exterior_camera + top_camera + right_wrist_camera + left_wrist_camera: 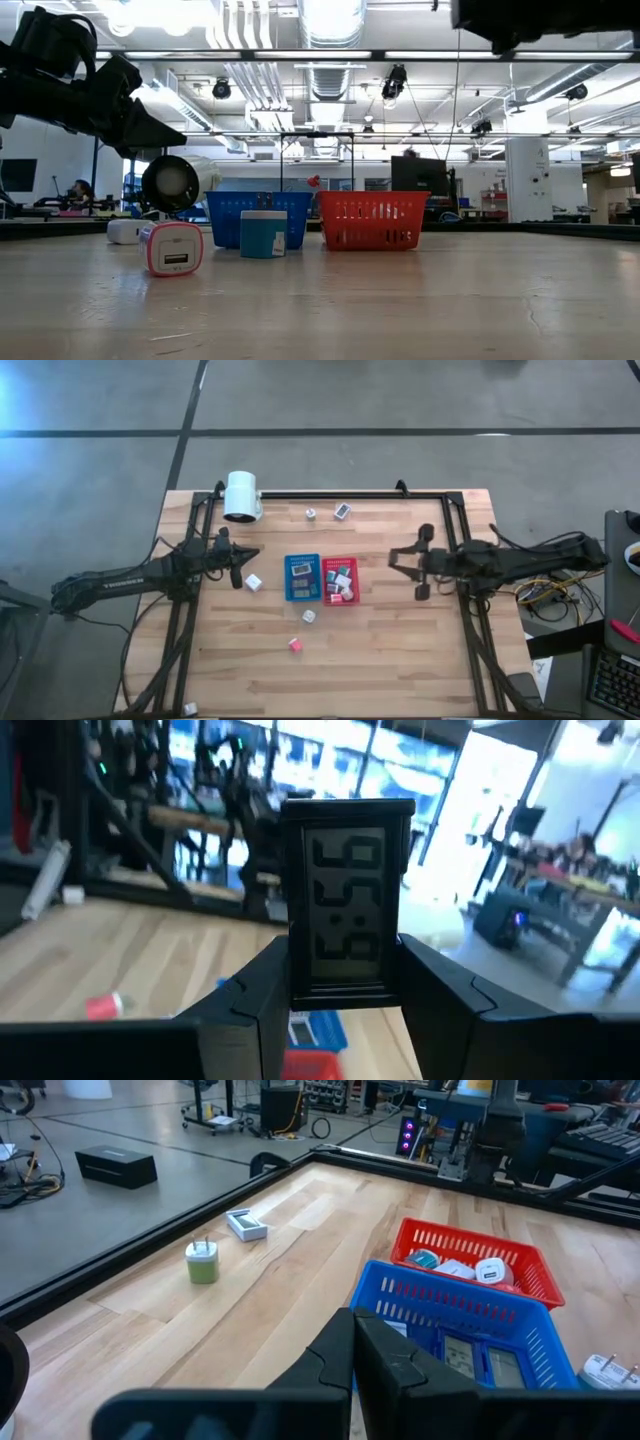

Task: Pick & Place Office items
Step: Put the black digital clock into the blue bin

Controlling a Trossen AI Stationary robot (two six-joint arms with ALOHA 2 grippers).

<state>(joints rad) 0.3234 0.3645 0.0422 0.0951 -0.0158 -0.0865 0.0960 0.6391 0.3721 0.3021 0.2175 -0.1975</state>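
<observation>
A dark digital clock [347, 905] is clamped upright in the right claw [345, 995], held above the tabletop [400, 650] right of the red tray [352, 568]. The left claw [352, 1355], pressed closed and empty, is held left of the blue tray [287, 582]

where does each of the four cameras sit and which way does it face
High: above the table, looking straight down; both arms, left hand and right hand, flank the blue tray and red tray.
Low: at tabletop height, looking level at a pink-rimmed charger.
Left wrist: behind the shut fingers, facing both trays.
Right wrist: behind the fingers gripping a digital clock.
Shared: the trays appear in the high, low and left wrist views.
</observation>
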